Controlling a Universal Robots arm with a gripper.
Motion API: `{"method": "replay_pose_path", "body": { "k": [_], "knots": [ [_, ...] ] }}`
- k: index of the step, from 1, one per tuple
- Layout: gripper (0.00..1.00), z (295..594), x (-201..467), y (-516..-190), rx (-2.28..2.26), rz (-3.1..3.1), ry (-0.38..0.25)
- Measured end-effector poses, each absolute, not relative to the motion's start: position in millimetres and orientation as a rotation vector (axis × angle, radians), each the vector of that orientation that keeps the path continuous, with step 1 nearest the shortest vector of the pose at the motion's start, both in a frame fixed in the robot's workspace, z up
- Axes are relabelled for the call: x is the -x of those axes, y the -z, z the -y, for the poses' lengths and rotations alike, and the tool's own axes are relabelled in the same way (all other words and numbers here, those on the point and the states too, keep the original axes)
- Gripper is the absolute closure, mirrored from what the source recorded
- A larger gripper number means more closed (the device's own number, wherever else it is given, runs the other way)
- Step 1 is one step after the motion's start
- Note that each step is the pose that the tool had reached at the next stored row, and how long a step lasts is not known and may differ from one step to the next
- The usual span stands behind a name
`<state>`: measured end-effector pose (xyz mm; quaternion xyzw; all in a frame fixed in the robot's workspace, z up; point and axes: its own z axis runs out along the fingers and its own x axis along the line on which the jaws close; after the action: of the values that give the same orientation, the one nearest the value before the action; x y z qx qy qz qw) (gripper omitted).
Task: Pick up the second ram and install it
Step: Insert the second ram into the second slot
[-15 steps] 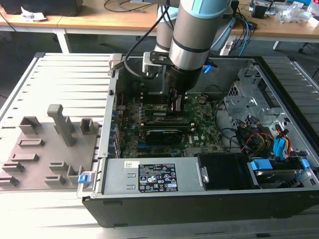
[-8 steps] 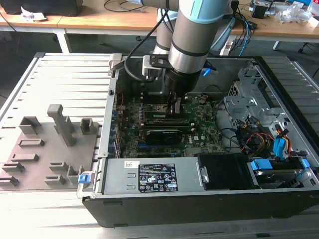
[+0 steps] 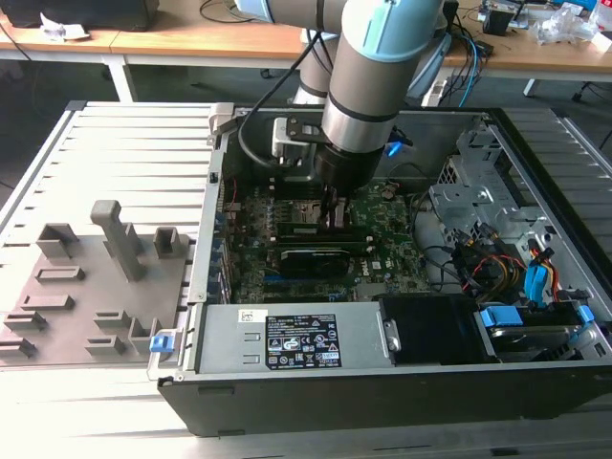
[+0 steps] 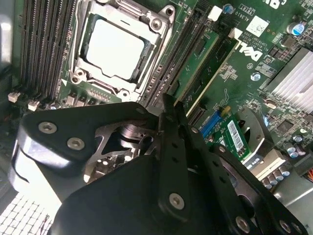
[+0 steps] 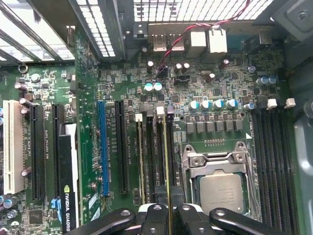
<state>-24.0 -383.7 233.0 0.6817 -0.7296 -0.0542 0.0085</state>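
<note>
The gripper (image 5: 168,216) has its fingers drawn in close on the second ram (image 5: 168,161). The stick is seen edge-on as a thin line standing in a memory slot near the CPU socket (image 5: 220,191). Whether it is fully seated cannot be told. In the second wrist view the black fingers (image 4: 171,127) reach down just beside the same socket (image 4: 117,44), whose metal lid is bare.

On the far side of the ram from the socket run more black slots with white end clips (image 5: 160,110), then a blue slot (image 5: 101,147). Farther off is a black card (image 5: 66,196) with white and green lettering. On the socket's other side are four empty black slots (image 5: 274,161) with open room above them.

Beyond the socket, the rear ports (image 5: 195,41) line the case wall.

In the exterior view the arm drops into the open case (image 3: 535,163). A grey cover (image 3: 287,335) well clear of the socket carries a black printed label (image 3: 301,341).
</note>
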Motion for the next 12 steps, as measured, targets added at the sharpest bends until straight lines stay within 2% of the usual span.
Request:
{"method": "replay_pose_path", "body": {
  "k": [12],
  "knots": [
    [0.86, 383.5, 21.2, -225.0, -2.132, 2.277, 0.169]
  ]
}}
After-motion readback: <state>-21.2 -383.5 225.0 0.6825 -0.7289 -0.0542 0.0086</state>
